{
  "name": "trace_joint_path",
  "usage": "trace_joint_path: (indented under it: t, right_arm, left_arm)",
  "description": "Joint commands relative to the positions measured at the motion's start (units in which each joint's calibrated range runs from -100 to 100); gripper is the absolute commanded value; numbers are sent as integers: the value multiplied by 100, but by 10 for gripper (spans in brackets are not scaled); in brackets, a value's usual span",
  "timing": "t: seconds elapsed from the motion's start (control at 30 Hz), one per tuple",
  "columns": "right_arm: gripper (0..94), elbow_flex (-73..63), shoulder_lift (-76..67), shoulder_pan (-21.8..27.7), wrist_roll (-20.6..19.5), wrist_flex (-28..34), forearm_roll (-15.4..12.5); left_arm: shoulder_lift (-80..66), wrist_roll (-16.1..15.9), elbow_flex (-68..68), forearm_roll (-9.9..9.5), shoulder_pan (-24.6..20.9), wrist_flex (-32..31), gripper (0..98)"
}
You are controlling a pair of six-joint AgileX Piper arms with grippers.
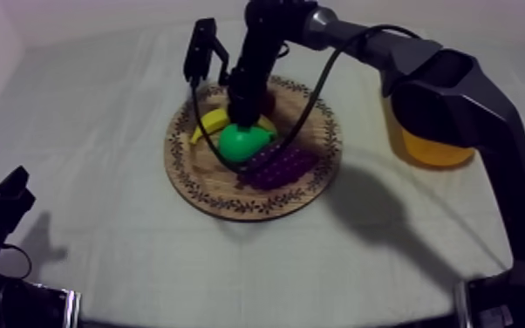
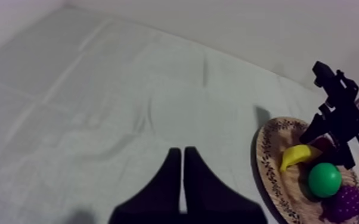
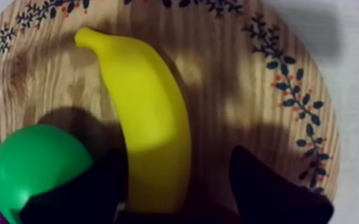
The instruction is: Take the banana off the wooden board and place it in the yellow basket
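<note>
The yellow banana (image 3: 149, 119) lies on the round wooden board (image 3: 265, 77), beside the green pear (image 3: 36, 170). My right gripper (image 3: 176, 155) is down over the banana's near end. Its fingers (image 3: 265, 187) straddle the banana, open, with a gap on one side. From above, the right arm reaches down to the banana (image 1: 209, 122) on the board (image 1: 231, 196), with the right gripper (image 1: 240, 118) at it. The yellow basket (image 1: 436, 144) stands right of the board, partly behind the arm. My left gripper (image 2: 182, 152) is shut on nothing, low at the table's left (image 1: 4, 196).
Purple grapes (image 1: 275, 166) and the pear (image 1: 244, 140) share the board with the banana. A small red fruit (image 2: 320, 143) sits half hidden behind the right gripper. Bare cloth (image 1: 100, 131) spreads to the left of the board.
</note>
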Motion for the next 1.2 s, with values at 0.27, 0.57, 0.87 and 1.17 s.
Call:
trace_joint_path:
  t: [0.27,0.57,0.87,1.17]
  right_arm:
    - [285,169,-10,-11,87,-95,-25]
    - [114,257,-114,-16,111,-132,-51]
    - [106,533,-595,14,100,-91,-45]
    - [106,1051,-1400,75,101,-48,-22]
  left_arm:
    - [-3,-1,3,-1,-1,-2,1]
    - [-3,-1,3,-1,-1,-2,1]
    - [-3,-1,3,-1,-1,-2,1]
    - [-3,-1,3,-1,-1,-2,1]
